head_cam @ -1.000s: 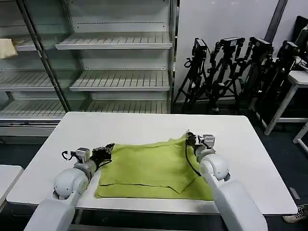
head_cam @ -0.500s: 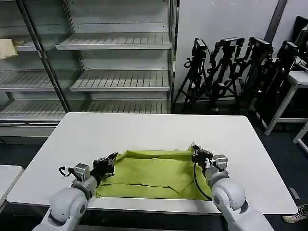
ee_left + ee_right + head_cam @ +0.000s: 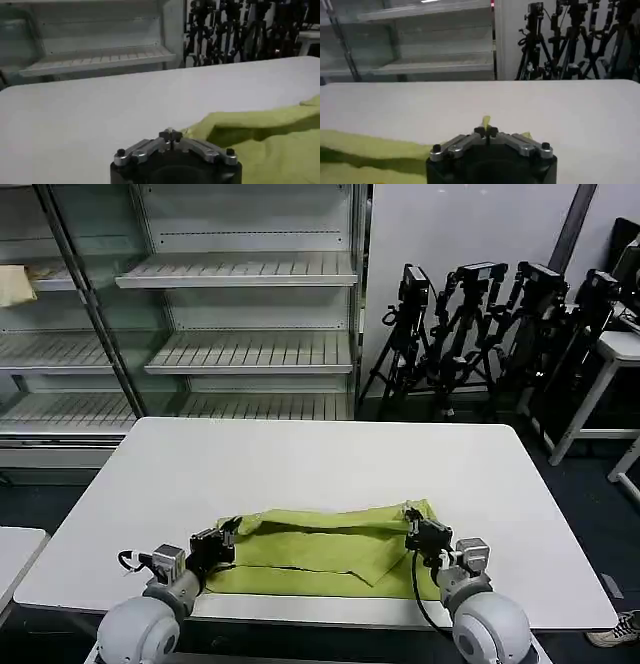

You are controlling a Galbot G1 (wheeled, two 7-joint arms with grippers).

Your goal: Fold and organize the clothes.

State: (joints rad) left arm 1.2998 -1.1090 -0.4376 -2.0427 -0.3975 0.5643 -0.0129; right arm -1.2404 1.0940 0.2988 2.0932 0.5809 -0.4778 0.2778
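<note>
A: Behind the white rectangular table point(image 3: 300, 459) stand empty white metal shelves point(image 3: 240, 314) and a cluster of black camera tripods point(image 3: 500, 324) against the wall. Start at the left gripper point(image 3: 228, 531), please

B: Left gripper sits low near the table's front edge on the left side of the head view. In its own wrist view the fingers point(image 3: 170, 134) are pressed together, and the lime-green short-sleeved T-shirt of soft fabric point(image 3: 325, 549) begins right beside them. From the head view the tips meet the shirt's left upper corner, so I log it as pinched on the cloth

A: Right gripper point(image 3: 410, 519)?

B: Same height, right side of the shirt. Its wrist view shows the fingers point(image 3: 486, 131) closed with a small tab of green fabric sticking up between them. Clamped on the shirt's right upper corner

A: And the garment itself?

B: It lies along the near edge of the table, between the two grippers. The far edge is raised and rolled over toward the front, forming a long fold with a dark shadowed gap beneath it. A lower layer lies flat on the table, with a triangular flap pointing forward over it near the right

A: Anything else?

B: A pale yellow cloth point(image 3: 15, 284) rests on a shelf at far left
</note>
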